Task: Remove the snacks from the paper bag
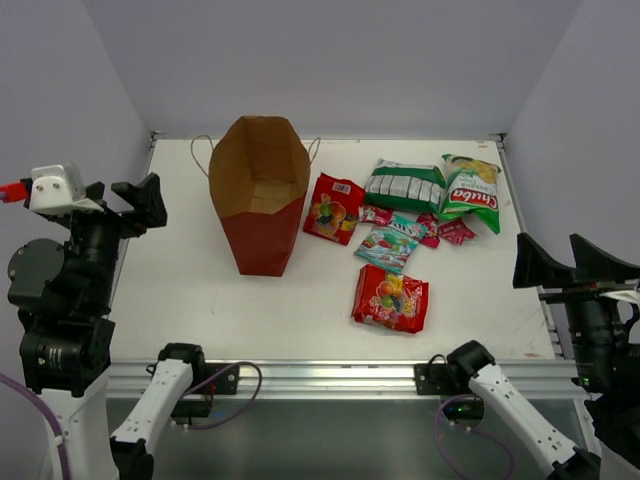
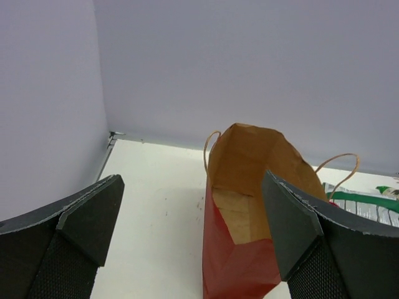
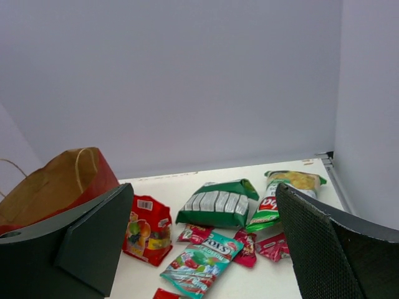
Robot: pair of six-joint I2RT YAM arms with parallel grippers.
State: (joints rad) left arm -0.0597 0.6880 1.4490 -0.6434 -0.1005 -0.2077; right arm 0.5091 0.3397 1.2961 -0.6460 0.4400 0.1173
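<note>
Ahead of the left gripper (image 2: 190,205), a tall reddish-brown paper bag (image 2: 240,249) stands up on the white table (image 1: 200,290). The bag's mouth is wide open and its tan inside shows. Thin string handles loop out from both sides of its top. In the left wrist view the bag sits a bit nearer the right finger than the left one. This gripper's two black fingers are spread as wide as they go. They hold nothing and do not touch the bag. Ahead of the right gripper (image 3: 204,187), the snacks lie on the table outside the bag, well apart from the fingers. A flat red candy bag (image 1: 334,208) lies closest to the paper bag, just beside its right side. Past it are a green-and-white striped multipack (image 1: 404,186) and a green chip bag with a red logo (image 1: 471,192), side by side at the far end. A teal packet (image 1: 386,247) lies nearer to the gripper, with small red wrappers (image 1: 456,231) around it. A second red candy bag (image 1: 390,298) is the closest snack to the right gripper. This gripper is wide open too, and nothing is between its fingers. From it, the paper bag is off to the left.
</note>
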